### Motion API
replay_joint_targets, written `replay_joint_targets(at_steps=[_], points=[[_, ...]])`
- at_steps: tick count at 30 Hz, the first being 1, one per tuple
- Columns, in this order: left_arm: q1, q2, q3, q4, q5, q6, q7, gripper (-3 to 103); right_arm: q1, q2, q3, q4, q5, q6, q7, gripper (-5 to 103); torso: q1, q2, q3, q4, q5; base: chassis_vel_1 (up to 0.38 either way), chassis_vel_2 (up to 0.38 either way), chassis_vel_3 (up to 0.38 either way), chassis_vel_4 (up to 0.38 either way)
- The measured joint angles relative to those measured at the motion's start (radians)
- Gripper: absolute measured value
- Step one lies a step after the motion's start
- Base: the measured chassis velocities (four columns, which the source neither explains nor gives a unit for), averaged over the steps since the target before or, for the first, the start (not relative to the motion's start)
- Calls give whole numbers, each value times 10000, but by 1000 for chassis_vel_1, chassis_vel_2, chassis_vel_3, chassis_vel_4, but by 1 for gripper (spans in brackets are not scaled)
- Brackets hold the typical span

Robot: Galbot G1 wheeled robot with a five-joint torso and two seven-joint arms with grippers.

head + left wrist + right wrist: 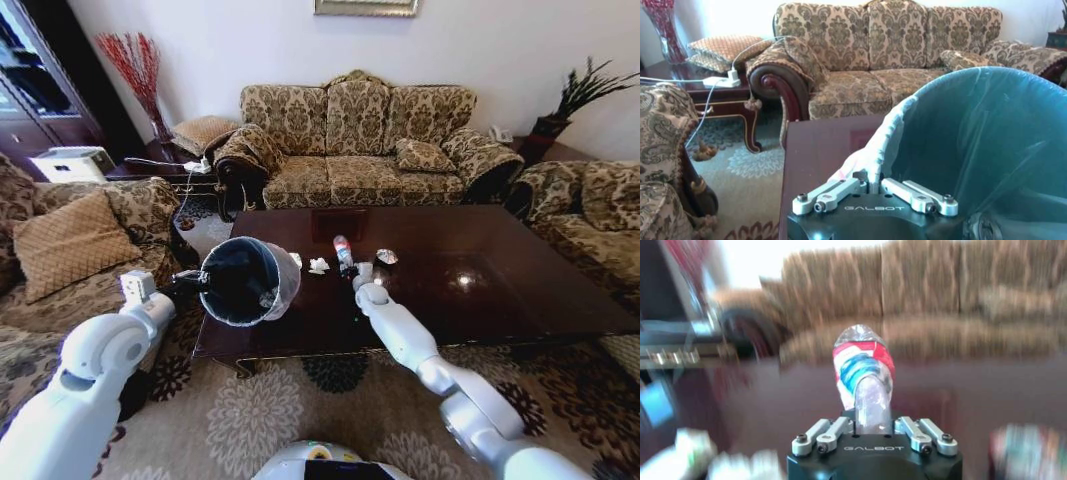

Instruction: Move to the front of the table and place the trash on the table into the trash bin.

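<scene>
The dark glossy table point(480, 275) stands before me. My left gripper point(203, 281) is shut on the bag-lined rim of the trash bin point(243, 281) and holds it tilted over the table's left end, its dark mouth facing me. The left wrist view shows these fingers point(833, 194) pinching the rim of the trash bin point(987, 150). My right gripper point(351, 268) is shut on a small clear bottle with a red label point(342, 250), just right of the bin. In the right wrist view the bottle point(863, 365) stands up out of the right gripper point(873, 426). A white paper wad point(318, 265) and a silvery wrapper point(387, 257) lie on the table.
Patterned sofas stand behind the table point(355, 140), to my left point(70, 250) and to my right point(590, 215). A side table with cables point(160, 165) fills the back left corner. Patterned carpet point(280, 410) lies between me and the table.
</scene>
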Motion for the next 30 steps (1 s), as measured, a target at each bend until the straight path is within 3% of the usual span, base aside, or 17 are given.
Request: replay_joint_targets(at_steps=[4, 6, 11, 14, 21, 25, 30], points=[[44, -3, 38, -10, 115, 0, 58, 0, 515, -709, -126, 1989, -97, -25, 103, 14, -1, 0, -1, 1, -5, 0, 0, 0, 0], [35, 3, 114, -15, 139, 0, 64, 0, 1113, -1125, -456, 3735, 392, -566, 144, 8, 0, 0, -1, 2, -4, 0, 0, 0, 0], [9, 41, 167, -31, 153, 0, 60, 0, 2022, -1469, -1423, 5851, 1625, -1308, 530, 2, -1, 1, -2, 3, -6, 0, 0, 0, 0], [31, 77, 162, -39, 169, 0, 39, 0, 2768, -1656, -3569, 7981, 2748, -1498, 1377, 0, -2, 1, -3, 6, -7, 0, 0, 0, 0], [301, 104, -18, -244, 189, 0, -73, 0, 3005, -1430, -5760, 8738, 3069, -1499, 1372, 0, -2, 0, -2, 2, -3, 0, 0, 0, 0], [267, 123, 17, -261, 185, 0, -110, 0, 3015, -1254, -6365, 8577, 2723, -1490, 1448, 0, -1, 0, -2, 1, -3, 0, 0, 0, 0], [292, 140, 28, -260, 181, 2, -127, 0, 3012, -1154, -6634, 8352, 2063, -1495, 1388, 15, -1, 0, -2, 2, -3, 0, 0, 0, 0]])
